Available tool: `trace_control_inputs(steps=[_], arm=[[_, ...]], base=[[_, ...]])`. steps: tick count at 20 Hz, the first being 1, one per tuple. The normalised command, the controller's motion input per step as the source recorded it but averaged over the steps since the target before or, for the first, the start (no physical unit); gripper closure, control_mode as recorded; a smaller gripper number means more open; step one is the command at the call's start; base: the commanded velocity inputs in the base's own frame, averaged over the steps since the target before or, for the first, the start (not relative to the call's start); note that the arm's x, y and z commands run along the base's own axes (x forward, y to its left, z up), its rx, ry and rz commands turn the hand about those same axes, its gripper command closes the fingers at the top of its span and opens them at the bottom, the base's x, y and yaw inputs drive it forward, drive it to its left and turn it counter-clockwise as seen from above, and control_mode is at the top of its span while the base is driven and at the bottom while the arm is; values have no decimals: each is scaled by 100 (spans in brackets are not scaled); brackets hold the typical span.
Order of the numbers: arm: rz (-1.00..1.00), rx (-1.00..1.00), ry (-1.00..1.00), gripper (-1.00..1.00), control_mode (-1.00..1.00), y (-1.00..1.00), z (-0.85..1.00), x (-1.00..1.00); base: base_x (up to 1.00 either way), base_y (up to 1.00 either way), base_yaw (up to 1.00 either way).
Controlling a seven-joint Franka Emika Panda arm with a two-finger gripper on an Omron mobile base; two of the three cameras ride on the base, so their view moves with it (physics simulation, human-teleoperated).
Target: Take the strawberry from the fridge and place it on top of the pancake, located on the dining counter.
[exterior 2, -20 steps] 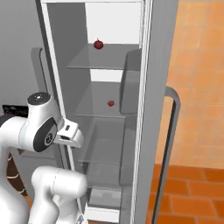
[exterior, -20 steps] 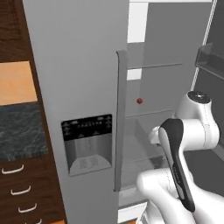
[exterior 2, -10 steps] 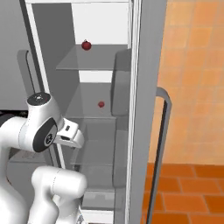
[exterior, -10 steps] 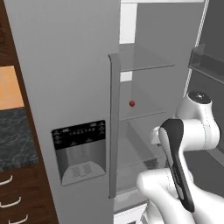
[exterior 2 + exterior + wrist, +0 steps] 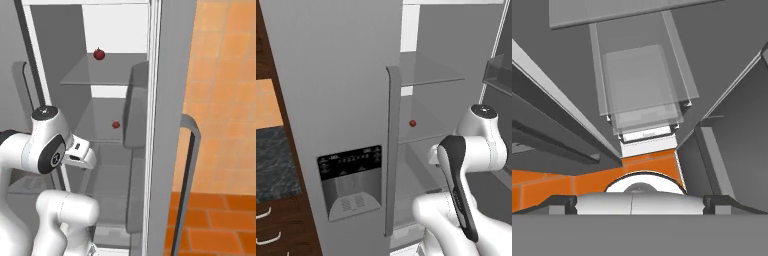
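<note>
One tiny dark-red strawberry [image 5: 412,123] on glass fridge [image 5: 331,100] shelf, claw [image 5: 640,204] spread open, empty.

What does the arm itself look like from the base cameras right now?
The arm is glossy white, built of rounded tube-like links, with a dark grey-black band along one link and a dark joint cap. A flat round grey cap tops the upper joint. No cables show.

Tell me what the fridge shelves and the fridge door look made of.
Shelves: likely clear glass, since the back wall shows through them. Fridge door: smooth matte grey, perhaps painted metal or plastic, with no visible grain or shine.
</note>
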Motion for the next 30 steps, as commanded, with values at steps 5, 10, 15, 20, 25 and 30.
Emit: trace_control_inputs(steps=[5, 10, 15, 20, 25, 30], arm=[[0, 0, 0, -100, 100, 0, 0, 0], [0, 0, 0, -100, 100, 0, 0, 0], [0, 0, 0, -100, 100, 0, 0, 0], [0, 0, 0, -100, 100, 0, 0, 0], [0, 0, 0, -100, 100, 0, 0, 0], [0, 0, 0, -100, 100, 0, 0, 0]], base=[[31, -37, 6], [24, -32, 5], [13, -2, 3], [33, 0, 6], [41, 0, 7], [27, 0, 3]])
